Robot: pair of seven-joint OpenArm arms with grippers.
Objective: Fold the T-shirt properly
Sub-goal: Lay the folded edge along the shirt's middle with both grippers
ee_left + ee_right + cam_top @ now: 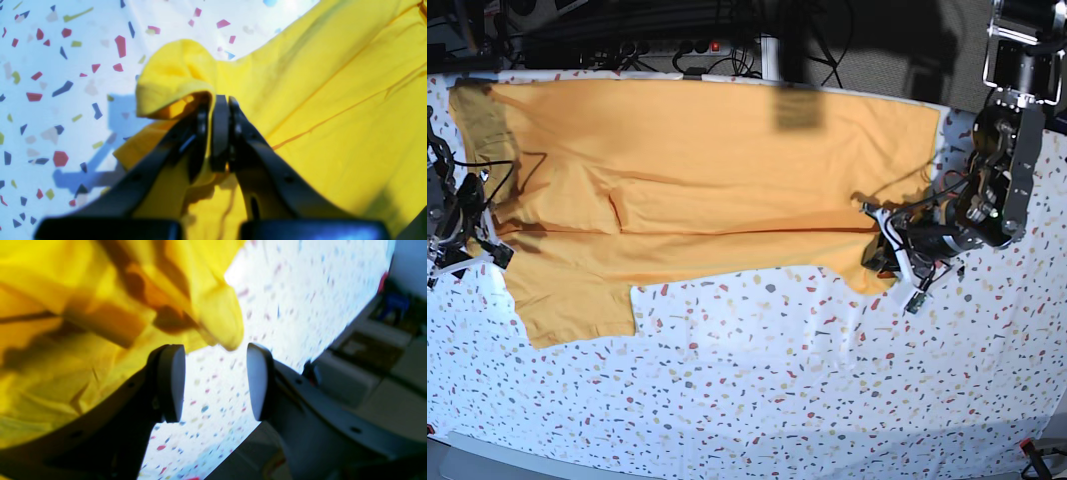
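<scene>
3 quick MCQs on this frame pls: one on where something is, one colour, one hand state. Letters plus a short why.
1. In the base view, where does the T-shirt lie on the table?
A. far half
B. near edge
C. hanging off the near side

2. What colour is the T-shirt?
A. blue
B. orange-yellow
C. white

3. What is the left hand doing?
A. open above bare table
B. shut on the T-shirt
C. out of view

Answers:
1 A: it spreads along the far side, with speckled table bare in front.
2 B: all three views show it.
3 B: in the left wrist view its fingers pinch a bunched fold; the right hand is open, holding nothing.
</scene>
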